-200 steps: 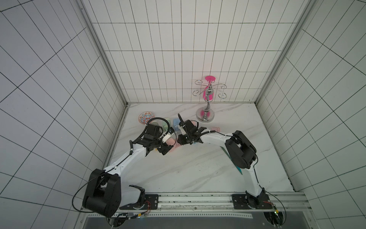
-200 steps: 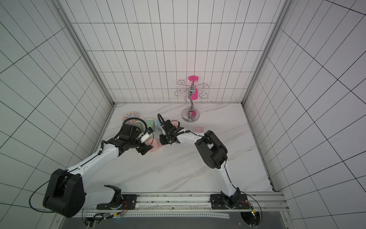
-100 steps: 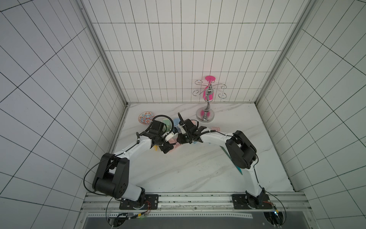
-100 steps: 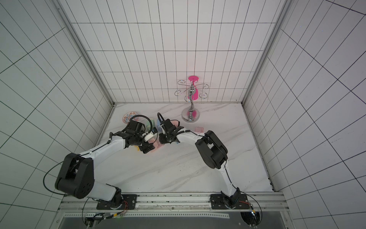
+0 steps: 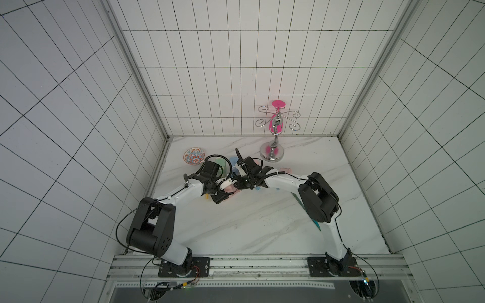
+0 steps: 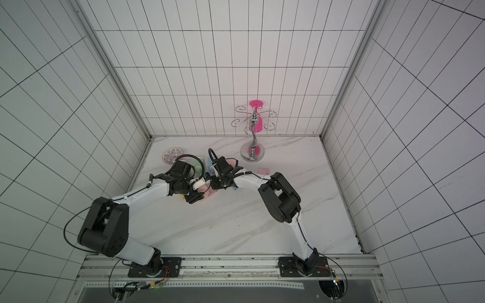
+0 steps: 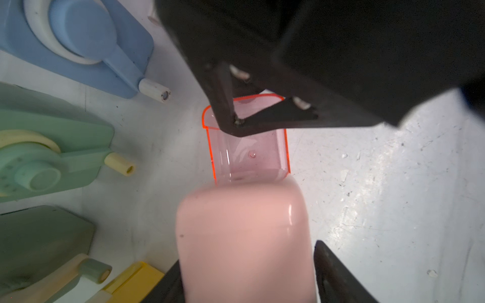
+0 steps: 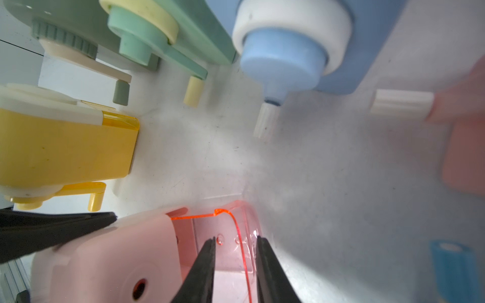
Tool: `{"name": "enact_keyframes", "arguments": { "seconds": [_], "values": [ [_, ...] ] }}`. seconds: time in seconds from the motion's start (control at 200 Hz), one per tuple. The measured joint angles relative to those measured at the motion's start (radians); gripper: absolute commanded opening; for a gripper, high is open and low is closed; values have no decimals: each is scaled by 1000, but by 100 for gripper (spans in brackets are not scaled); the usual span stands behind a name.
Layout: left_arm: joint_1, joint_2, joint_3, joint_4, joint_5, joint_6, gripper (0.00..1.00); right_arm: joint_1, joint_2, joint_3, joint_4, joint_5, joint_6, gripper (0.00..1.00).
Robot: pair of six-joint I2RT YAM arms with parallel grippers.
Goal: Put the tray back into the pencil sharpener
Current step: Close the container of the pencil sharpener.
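Observation:
The pink pencil sharpener (image 7: 244, 241) lies on the marble table, with the black fingers (image 7: 338, 275) of my left gripper (image 7: 248, 251) against both of its sides. A clear pink tray (image 7: 249, 154) with orange edges sticks partway out of the sharpener's open end. My right gripper (image 8: 236, 241) is shut on the tray's (image 8: 231, 228) outer end wall, one finger inside and one outside. In both top views the two grippers (image 5: 223, 191) (image 6: 214, 185) meet over the sharpener (image 6: 207, 193) at the table's back left. The inserted part of the tray is hidden.
Other sharpeners crowd close by: blue (image 7: 78, 44), light green (image 7: 47, 157), dark green (image 7: 39, 244), yellow (image 8: 60, 147) and another pink one (image 8: 464, 147). A blue tray (image 8: 454, 267) lies near. A patterned bowl (image 5: 194, 156) and a chrome stand (image 5: 273, 154) stand at the back.
My left arm has reached in to the pink sharpener and its jaws have closed from wide open onto the body. The right gripper has held its place on the tray.

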Motion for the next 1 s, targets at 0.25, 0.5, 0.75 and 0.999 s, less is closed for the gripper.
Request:
{"name": "enact_keyframes", "arguments": {
  "seconds": [0.25,0.5,0.75,0.999],
  "values": [
    [-5,-21,-29,28,11,42,49,1,3,0,-3,-41,11,25],
    [-23,-46,-58,54,9,65,44,8,-29,-45,0,-55,35,26],
    [-33,-69,-83,60,32,76,42,15,-79,-140,61,-108,86,31],
    [-34,-89,-100,64,39,75,38,6,-216,-218,63,-93,72,29]
  ]
}}
